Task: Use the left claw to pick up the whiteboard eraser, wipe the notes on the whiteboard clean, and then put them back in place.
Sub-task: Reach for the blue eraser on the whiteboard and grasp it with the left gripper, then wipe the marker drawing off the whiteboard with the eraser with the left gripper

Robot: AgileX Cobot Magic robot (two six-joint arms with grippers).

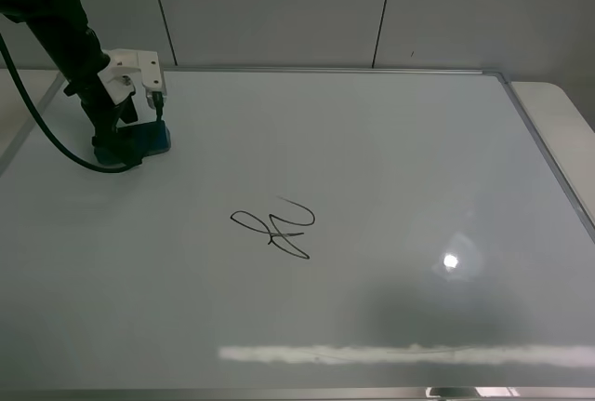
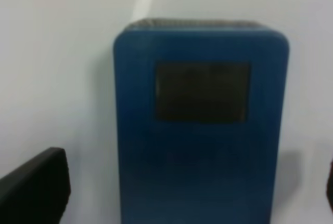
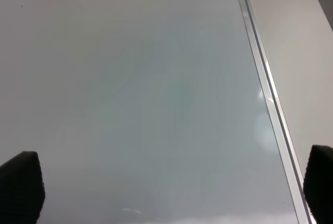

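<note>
**Left claw open over the eraser, far left corner**

Along the near edge of the one whiteboard, a pale glare streak; beyond it, mid-board, one looping black scribble of notes, bare white all round; farther, near the far left corner, one whiteboard eraser flat on the board, long axis running between the fingers; left claw straddling it, jaws apart, a gap either side, gripping nothing; right gripper spread wide, empty, over bare board beside the silver frame.
</note>
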